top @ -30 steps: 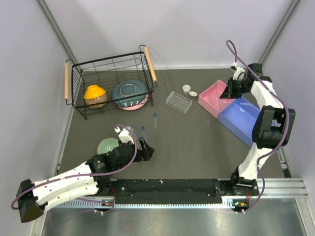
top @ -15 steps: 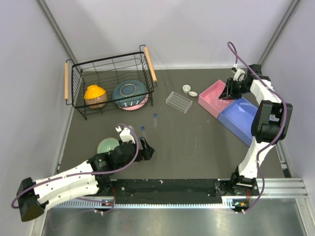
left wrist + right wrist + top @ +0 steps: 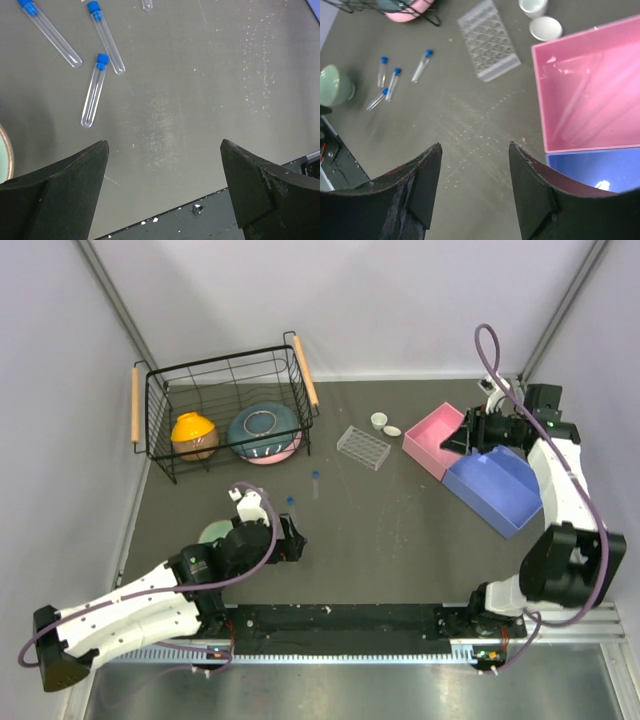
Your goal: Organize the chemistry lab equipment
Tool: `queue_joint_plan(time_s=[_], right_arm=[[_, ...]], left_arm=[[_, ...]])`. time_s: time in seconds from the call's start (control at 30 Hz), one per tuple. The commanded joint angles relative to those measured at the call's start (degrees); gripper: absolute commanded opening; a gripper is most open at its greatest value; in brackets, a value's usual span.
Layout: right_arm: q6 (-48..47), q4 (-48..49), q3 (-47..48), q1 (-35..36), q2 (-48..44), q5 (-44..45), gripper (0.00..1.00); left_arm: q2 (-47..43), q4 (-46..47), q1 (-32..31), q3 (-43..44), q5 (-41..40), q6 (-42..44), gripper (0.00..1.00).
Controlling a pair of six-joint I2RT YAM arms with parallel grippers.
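Observation:
Several small clear tubes with blue caps (image 3: pixel 95 90) lie loose on the dark table, ahead and to the left of my left gripper (image 3: pixel 163 142). That gripper is wide open and empty, low over bare table (image 3: pixel 293 540). The clear tube rack (image 3: pixel 363 447) lies mid-table with two tiny white cups (image 3: pixel 379 421) just behind it. My right gripper (image 3: pixel 475 145) hangs open and empty by the pink tray (image 3: pixel 590 85). Its view also takes in the rack (image 3: pixel 489 40), the cups (image 3: pixel 546 28) and the tubes (image 3: pixel 394 82). Faint long clear shapes lie in the pink tray.
A blue tray (image 3: pixel 495 485) sits against the pink tray (image 3: pixel 430 435). At the back left a black wire basket (image 3: pixel 225 415) holds an orange bowl and a blue one. A green bowl (image 3: pixel 217 535) stands beside my left wrist.
My right gripper has opened from shut, and its arm has swung outward to the right by the trays. The left arm has drawn back slightly; its gripper stayed open.

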Motion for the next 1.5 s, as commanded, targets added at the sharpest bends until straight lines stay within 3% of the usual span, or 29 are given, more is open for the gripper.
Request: queue_joint_plan(time_s=[0.0, 0.17, 0.23, 0.33, 0.43, 0.73, 0.93, 1.47], right_arm=[[-5.33, 0.77, -6.22, -0.33, -11.29, -7.04, 0.58], [-9.02, 1.12, -15.0, -0.33, -20.62, -7.83, 0.66], [-10.16, 1.29, -17.55, -0.42, -24.4, -8.62, 0.7], [-11.31, 2.95, -22.91, -0.33, -28.44, -10.02, 0.8], [-11.31, 5.85, -28.19, -0.42, -32.3, -10.99, 0.98], [-11.74, 9.55, -33.21, -0.51, -35.92, -7.14, 0.99], [-12.8, 9.64, -33.3, -0.51, -35.66, -2.74, 0.99], [-13.59, 9.64, -33.3, -0.51, -34.78, -0.8, 0.99]], left_arm=[[0.4, -5.54, 0.78, 4.09, -1.19, 2.67, 0.99], [3.91, -9.06, 3.05, 7.34, -1.02, 5.04, 0.99], [6.19, -9.5, 6.83, 8.31, 2.13, 7.75, 0.99], [9.7, -8.63, 13.42, 9.81, 9.06, 12.06, 0.99], [13.48, -8.71, 16.33, 11.92, 11.63, 14.96, 0.99], [25.26, -8.8, 16.86, 15.09, 14.63, 17.88, 0.99], [27.73, -8.62, 17.04, 15.26, 14.19, 19.19, 0.99], [35.12, -8.36, 17.21, 15.26, 13.31, 21.39, 0.99]])
